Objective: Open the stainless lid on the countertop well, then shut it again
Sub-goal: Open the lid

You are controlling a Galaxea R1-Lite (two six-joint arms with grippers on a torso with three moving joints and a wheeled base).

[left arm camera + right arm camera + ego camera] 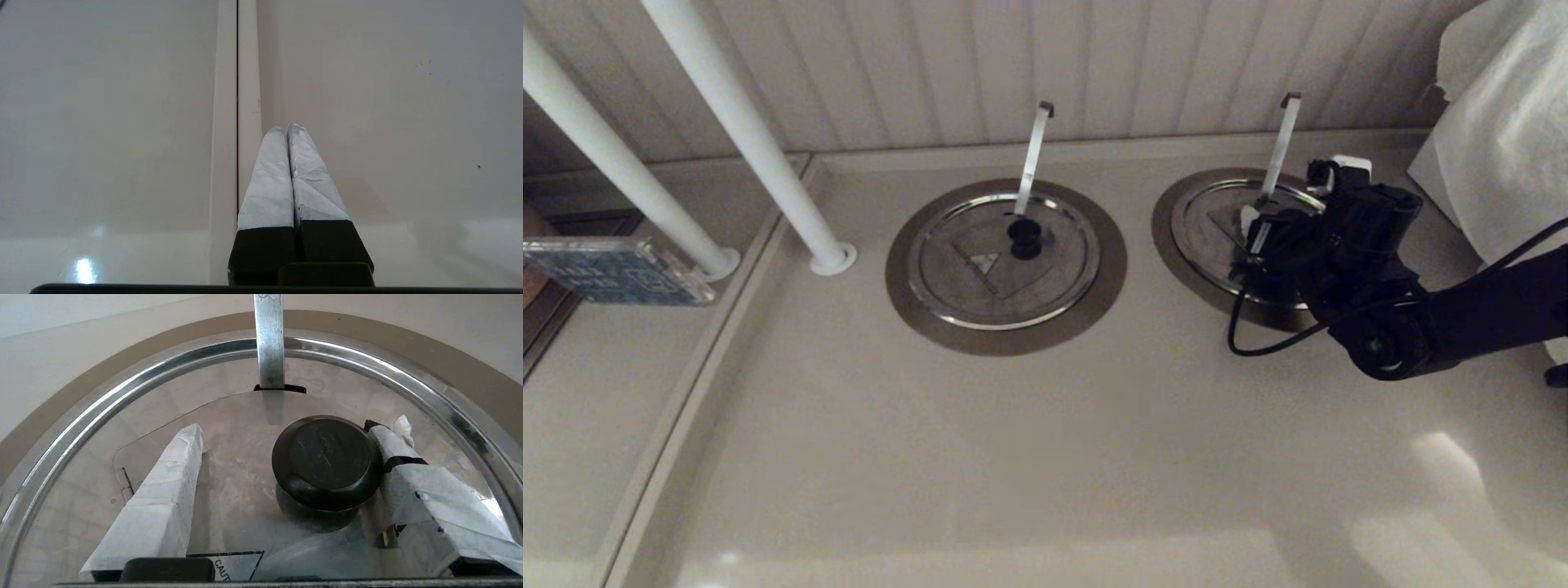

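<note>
The stainless lid [1209, 224] lies flat and seated in the ring of the countertop well [1168, 220] at the back right; the well's dark inside is hidden. A flat metal utensil handle [1282, 147] sticks up through the lid's notch. My right gripper [1262, 237] hovers over the lid, open. In the right wrist view the gripper [292, 430] straddles the black knob [327, 457]: one taped finger [394, 445] touches the knob's side, the other finger [171, 486] stands well apart. The lid [229, 465] and ring [367, 335] fill that view. My left gripper [284, 127] is shut and empty.
A twin lid [980, 261] with a brighter triangle mark and its own handle [1031, 159] sits left of centre. Two white poles [760, 155] rise at the left, and a blue box [613, 269] lies beyond them. A white cloth [1503, 122] hangs at the right. The left gripper is over a counter seam [237, 102].
</note>
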